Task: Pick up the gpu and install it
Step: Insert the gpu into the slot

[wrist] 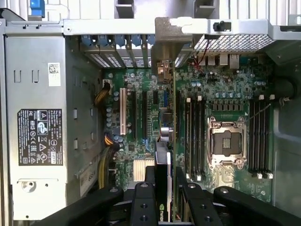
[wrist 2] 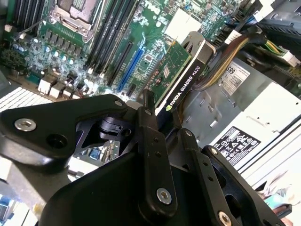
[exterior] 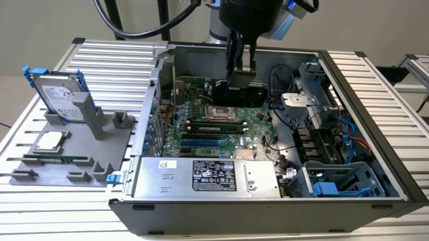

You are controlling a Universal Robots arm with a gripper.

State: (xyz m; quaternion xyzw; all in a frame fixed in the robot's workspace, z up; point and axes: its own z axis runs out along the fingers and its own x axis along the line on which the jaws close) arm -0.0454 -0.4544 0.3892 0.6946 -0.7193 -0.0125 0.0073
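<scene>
Gripper [exterior: 239, 75]: clamped on the gpu [wrist 2: 181, 77], fingers [wrist: 143, 202] on either face.
Gpu: held edge-on above the motherboard [wrist: 235, 89], inside the open computer case [exterior: 375, 100].
Power supply [exterior: 201, 176]: beside the board.

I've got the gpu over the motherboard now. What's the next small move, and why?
Probably ease the gpu toward the case front and only slightly down, edge-on. The gripper is shut on the card, which hangs edge-on above the motherboard, its silver bracket at the rear slot openings. I cannot tell whether the bottom edge lines up with a slot, so go slowly.
</scene>
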